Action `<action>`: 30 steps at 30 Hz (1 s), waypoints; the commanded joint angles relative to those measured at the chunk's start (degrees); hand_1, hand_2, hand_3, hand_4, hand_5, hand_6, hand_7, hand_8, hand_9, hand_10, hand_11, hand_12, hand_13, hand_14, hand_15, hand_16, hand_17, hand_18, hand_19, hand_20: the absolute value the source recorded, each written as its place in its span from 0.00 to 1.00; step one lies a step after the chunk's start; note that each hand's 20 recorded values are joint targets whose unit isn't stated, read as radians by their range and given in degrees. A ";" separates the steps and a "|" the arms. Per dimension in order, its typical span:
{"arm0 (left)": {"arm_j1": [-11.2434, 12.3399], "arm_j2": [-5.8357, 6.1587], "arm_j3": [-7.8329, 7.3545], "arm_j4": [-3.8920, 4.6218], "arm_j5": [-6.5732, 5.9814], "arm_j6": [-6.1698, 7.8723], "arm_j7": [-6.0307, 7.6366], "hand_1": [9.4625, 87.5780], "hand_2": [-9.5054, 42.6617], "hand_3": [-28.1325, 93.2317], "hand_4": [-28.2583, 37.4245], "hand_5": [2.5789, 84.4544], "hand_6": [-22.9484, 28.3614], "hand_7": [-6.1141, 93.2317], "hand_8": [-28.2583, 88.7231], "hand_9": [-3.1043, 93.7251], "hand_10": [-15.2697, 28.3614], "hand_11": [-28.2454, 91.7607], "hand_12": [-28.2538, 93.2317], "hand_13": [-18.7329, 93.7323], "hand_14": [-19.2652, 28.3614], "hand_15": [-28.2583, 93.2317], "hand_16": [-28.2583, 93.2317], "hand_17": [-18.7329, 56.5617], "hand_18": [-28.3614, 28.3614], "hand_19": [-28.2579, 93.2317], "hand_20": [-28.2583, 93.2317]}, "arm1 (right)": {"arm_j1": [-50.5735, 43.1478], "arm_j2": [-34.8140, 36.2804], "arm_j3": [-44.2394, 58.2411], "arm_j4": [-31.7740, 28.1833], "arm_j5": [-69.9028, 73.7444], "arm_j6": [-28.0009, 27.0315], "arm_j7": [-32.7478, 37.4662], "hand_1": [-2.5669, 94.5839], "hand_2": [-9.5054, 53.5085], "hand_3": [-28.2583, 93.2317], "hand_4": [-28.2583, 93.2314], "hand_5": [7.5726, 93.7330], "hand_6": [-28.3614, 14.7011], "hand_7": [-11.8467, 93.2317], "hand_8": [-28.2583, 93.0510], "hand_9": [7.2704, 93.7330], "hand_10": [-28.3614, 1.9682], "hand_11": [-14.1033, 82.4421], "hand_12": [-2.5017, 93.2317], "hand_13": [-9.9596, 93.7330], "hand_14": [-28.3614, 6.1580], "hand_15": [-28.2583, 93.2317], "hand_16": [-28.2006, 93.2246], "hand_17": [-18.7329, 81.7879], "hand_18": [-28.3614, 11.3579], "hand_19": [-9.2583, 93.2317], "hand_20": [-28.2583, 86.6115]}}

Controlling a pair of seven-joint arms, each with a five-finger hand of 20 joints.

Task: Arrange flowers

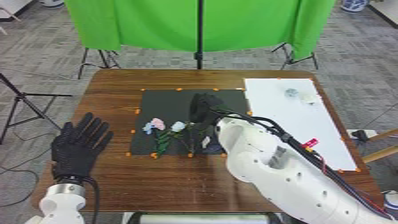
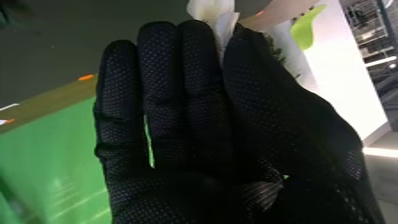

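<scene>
So, head view has the left robot hand (image 1: 75,152) open at the left side of the desk (image 1: 120,87), with the right robot hand (image 1: 203,108) at the black mat (image 1: 164,100) near the flowers (image 1: 158,123). Right wrist view's got it pinching white petals (image 2: 211,9).

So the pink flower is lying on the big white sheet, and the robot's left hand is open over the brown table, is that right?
Not quite: the head view shows the pink flower lying on the black mat, not on the white sheet. The left hand is open over the brown table.
</scene>
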 commanded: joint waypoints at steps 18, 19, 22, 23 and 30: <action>0.11 0.19 0.79 0.52 0.59 0.58 -0.66 0.23 0.42 0.84 0.00 0.52 0.58 0.24 0.16 0.45 0.69 0.46 0.34 0.45 0.70 0.57 0.19 0.20 0.75 0.50 0.35 | -0.19 -0.27 -0.82 -0.29 -1.15 -6.41 -0.24 0.61 0.04 0.82 0.00 0.63 0.57 0.29 0.21 0.72 0.45 0.32 0.41 0.65 0.51 0.64 0.53 0.45 0.12 0.81 0.52; 0.00 0.25 0.87 0.59 0.64 0.57 -0.65 0.23 0.42 0.84 0.00 0.52 0.58 0.24 0.16 0.45 0.69 0.46 0.34 0.45 0.70 0.57 0.19 0.20 0.75 0.50 0.35 | -0.20 -0.17 -0.71 -0.28 -1.08 -6.20 -0.02 0.60 0.04 0.82 0.00 0.63 0.57 0.29 0.21 0.72 0.45 0.33 0.40 0.65 0.51 0.65 0.53 0.45 0.12 0.81 0.52; 0.24 0.23 0.70 0.47 0.56 0.78 -0.46 0.22 0.42 0.84 0.00 0.52 0.58 0.24 0.16 0.45 0.69 0.46 0.34 0.45 0.70 0.57 0.19 0.20 0.75 0.50 0.35 | -0.32 0.10 -0.36 -0.22 -0.86 -5.80 -0.16 0.58 0.04 0.83 0.00 0.63 0.56 0.28 0.19 0.71 0.43 0.37 0.41 0.64 0.48 0.67 0.53 0.45 0.11 0.82 0.52; 0.30 0.22 0.67 0.45 0.48 0.77 -0.42 0.23 0.42 0.84 0.00 0.52 0.58 0.24 0.16 0.45 0.69 0.46 0.34 0.45 0.70 0.57 0.19 0.20 0.75 0.50 0.35 | -0.35 0.21 -0.31 -0.33 -0.84 -5.81 -0.09 0.57 0.04 0.83 0.00 0.63 0.56 0.28 0.18 0.70 0.42 0.38 0.41 0.64 0.47 0.68 0.53 0.45 0.11 0.82 0.52; 0.52 0.26 0.65 0.32 0.40 0.72 -0.20 0.23 0.42 0.84 0.00 0.52 0.58 0.24 0.16 0.45 0.69 0.46 0.34 0.45 0.70 0.57 0.19 0.20 0.75 0.50 0.35 | -0.45 0.14 0.22 -0.62 -1.10 -6.00 -0.51 0.54 0.04 0.84 0.01 0.63 0.56 0.28 0.15 0.70 0.39 0.47 0.43 0.64 0.37 0.74 0.50 0.45 0.10 0.83 0.52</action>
